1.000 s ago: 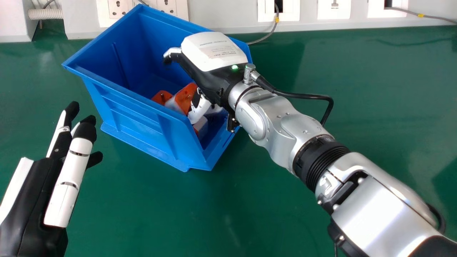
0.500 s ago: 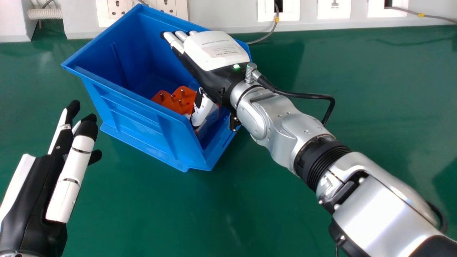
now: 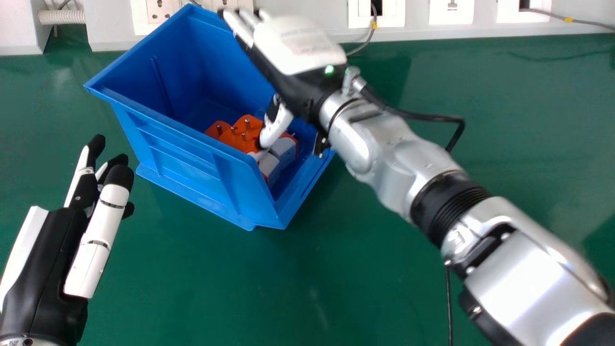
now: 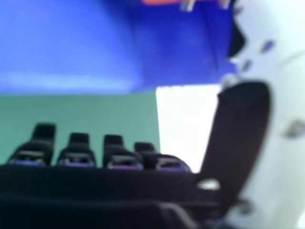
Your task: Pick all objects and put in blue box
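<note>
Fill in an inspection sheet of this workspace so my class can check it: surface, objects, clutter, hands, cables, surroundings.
Surface: green tabletop, with soft reflections.
Job's things: blue box stands on it; orange plug adapters with metal pins lie inside, beside a grey-and-white piece.
Clutter: nothing seen.
Hands: right hand over the box, fingers straight, holding nothing; whether its thumb touches the adapters, cannot tell. Left hand left of the box, open.
Cables: black cable loops from the right wrist; grey cable with yellow tag by the wall.
Surroundings: wall sockets and corrugated conduit behind.
</note>
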